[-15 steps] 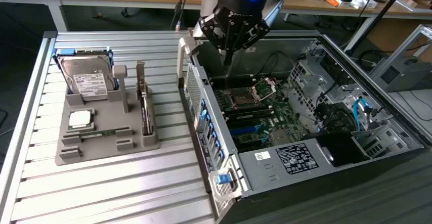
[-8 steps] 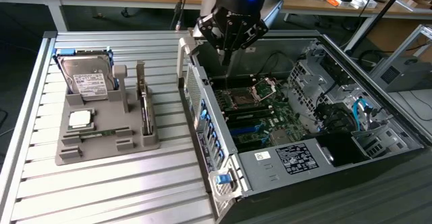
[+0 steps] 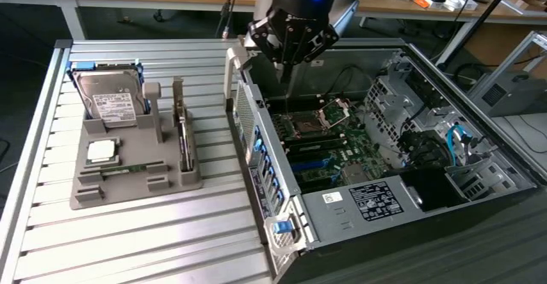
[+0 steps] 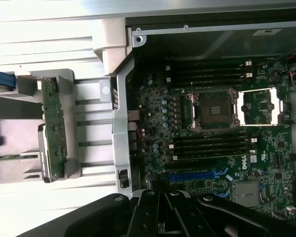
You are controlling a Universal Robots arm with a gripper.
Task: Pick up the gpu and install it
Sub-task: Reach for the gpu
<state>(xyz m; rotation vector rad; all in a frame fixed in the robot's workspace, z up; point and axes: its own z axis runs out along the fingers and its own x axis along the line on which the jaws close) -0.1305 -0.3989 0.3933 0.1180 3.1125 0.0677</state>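
The gpu [image 3: 181, 127] is a thin green card with a silver bracket, standing on edge in a slot of the grey holder [image 3: 137, 188] on the slatted table. In the wrist view the gpu [image 4: 53, 131] shows its green board face. My gripper [image 3: 287, 72] hangs over the open computer case [image 3: 248, 124], above the motherboard [image 3: 329, 143] and well to the exterior view's right of the card. Its fingers look shut with nothing between them, and my gripper [image 4: 163, 195] points down at the motherboard [image 4: 212, 143]. A blue card slot [image 4: 197, 175] lies on the board close to the fingertips.
The holder also carries a silver hard drive [image 3: 111, 98], a processor chip [image 3: 101, 150] and a narrow memory stick [image 3: 128, 168]. The case's raised metal wall [image 4: 119, 123] stands between holder and motherboard. Cables and drive cages [image 3: 444, 136] crowd the case's far side.
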